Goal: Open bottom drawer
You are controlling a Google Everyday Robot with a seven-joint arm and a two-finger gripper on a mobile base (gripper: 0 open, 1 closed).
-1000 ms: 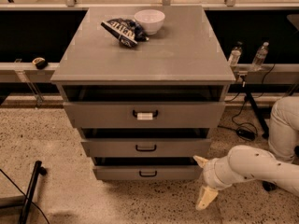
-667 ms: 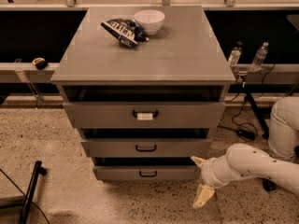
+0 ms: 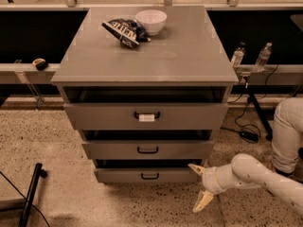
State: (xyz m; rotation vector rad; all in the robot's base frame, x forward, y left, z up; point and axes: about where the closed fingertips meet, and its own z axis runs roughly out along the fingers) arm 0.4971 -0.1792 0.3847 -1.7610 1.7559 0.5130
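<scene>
The bottom drawer is the lowest and narrowest of three grey fronts in the cabinet, with a small black loop handle. It looks pulled out only a little, with a dark gap above it. My gripper is at the drawer's right end, low near the floor, on a white arm coming in from the right. It is open and empty. One fingertip is at the drawer's upper right corner and the other hangs lower, over the floor.
The middle drawer and the top drawer with a white tag sit above. A white bowl and a snack bag lie on the cabinet top. Two bottles and cables are at right. A black stand is at lower left.
My gripper has shifted slightly left, closer to the bottom drawer's right end. The drawers have not moved.
</scene>
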